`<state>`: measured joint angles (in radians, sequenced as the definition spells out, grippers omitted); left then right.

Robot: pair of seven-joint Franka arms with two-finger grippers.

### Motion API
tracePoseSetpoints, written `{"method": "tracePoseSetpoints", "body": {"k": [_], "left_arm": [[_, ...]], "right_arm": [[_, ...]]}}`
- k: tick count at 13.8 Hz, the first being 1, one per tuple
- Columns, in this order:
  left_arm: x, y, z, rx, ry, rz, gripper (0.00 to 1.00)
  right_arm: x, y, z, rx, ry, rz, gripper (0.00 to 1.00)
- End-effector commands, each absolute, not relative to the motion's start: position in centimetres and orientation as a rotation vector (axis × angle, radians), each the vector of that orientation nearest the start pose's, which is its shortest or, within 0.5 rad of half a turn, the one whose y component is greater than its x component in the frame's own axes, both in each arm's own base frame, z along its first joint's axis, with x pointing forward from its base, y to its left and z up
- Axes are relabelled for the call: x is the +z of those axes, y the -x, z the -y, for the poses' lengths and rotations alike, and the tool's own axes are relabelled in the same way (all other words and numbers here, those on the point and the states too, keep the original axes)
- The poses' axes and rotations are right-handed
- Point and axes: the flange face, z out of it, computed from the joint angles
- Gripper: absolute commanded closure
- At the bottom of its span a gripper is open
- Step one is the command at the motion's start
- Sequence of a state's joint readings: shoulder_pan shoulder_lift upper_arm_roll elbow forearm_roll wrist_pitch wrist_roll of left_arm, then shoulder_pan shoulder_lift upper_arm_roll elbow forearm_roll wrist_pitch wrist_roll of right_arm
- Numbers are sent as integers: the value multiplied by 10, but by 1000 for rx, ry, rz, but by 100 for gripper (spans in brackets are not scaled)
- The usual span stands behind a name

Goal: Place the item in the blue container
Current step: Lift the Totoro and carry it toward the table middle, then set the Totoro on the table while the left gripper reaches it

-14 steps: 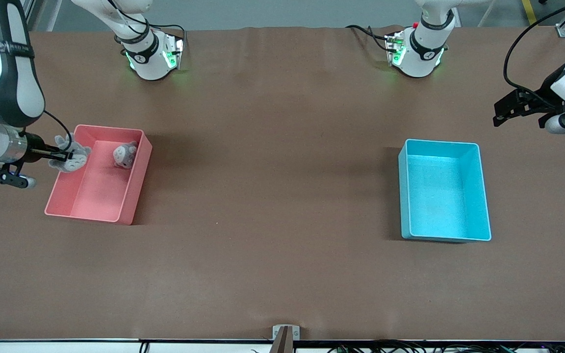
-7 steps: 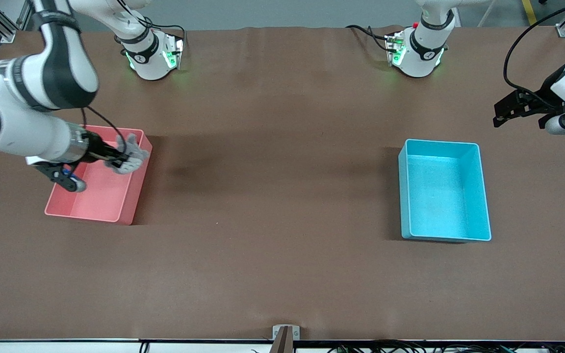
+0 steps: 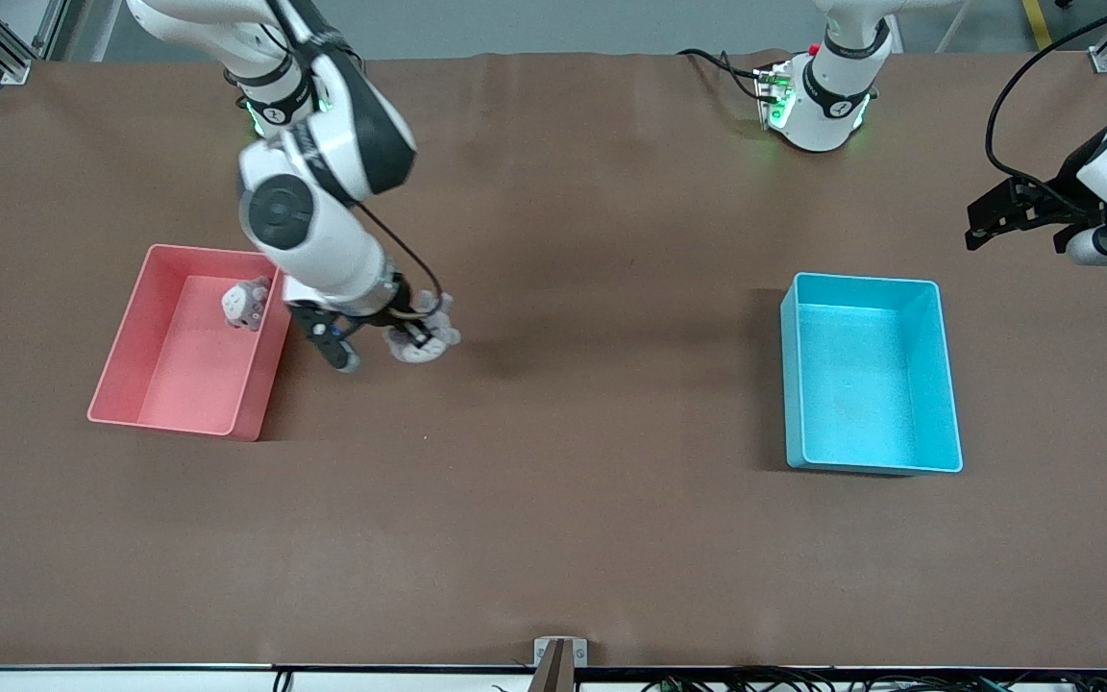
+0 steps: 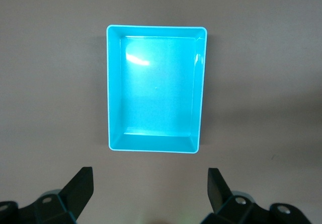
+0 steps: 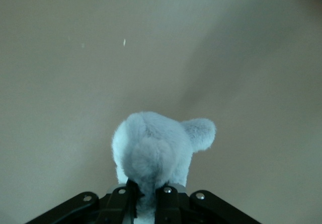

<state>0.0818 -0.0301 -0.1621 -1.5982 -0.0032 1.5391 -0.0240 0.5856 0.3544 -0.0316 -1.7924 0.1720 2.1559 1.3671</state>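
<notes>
Front view has the right end effector (image 3: 416, 338) clenched on a grey plush toy (image 3: 424, 336) over bare table (image 3: 553, 538) just beside the pink bin (image 3: 116, 380), the blue container (image 3: 869, 373) well apart toward the left arm's end, where the left end effector (image 3: 1015, 213) waits spread.

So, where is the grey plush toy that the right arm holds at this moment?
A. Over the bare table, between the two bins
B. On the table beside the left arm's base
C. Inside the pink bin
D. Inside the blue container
A. The right gripper is shut on the grey plush toy over the bare table, just past the pink bin and well short of the blue container.
</notes>
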Motion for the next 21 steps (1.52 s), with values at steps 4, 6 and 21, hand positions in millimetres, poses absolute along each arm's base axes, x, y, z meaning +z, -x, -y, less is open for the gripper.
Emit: {"method": "tracePoseSetpoints", "body": {"k": [4,6,21], "left_arm": [[626,-538,42,34,3133,-77,0],[626,-538,42,34,3133,-77,0],[571,-548,140,107,3124,286,0]], "right_arm": [[288,-564,-435,109,2677,-1524,99],[269,-563,-450,69,2598,-1570,99],[298,-583,-430,62,2694,-1491,0]]}}
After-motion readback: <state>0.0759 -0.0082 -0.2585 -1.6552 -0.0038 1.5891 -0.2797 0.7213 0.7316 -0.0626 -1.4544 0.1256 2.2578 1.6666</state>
